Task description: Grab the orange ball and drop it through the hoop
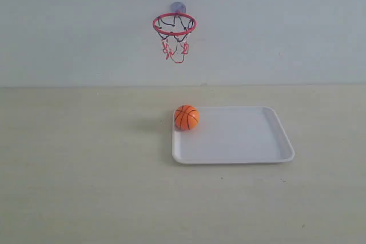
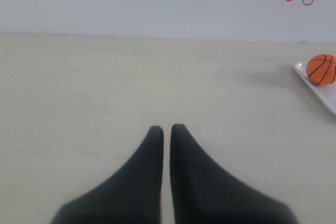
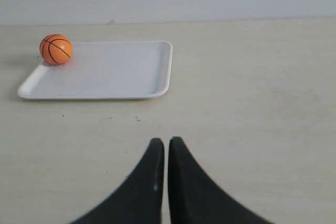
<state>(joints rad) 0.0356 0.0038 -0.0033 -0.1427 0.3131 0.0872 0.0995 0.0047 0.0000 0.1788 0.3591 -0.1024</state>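
tray (image 1: 240, 141) check: white, flat on the tabletop (image 1: 86, 187), out ahead of the right hand (image 3: 166, 141). it holds the orange ball (image 1: 186, 117), tucked into the corner farthest from that hand, on the side toward the left hand (image 2: 166, 128). both hands have their fingers pressed together, gripping nothing, well apart from the ball. hoop (image 1: 174, 24) hangs on the wall (image 1: 286, 27) beyond both hands, above the ball's corner.

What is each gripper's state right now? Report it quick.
Left gripper: closed, empty.
Right gripper: closed, empty.
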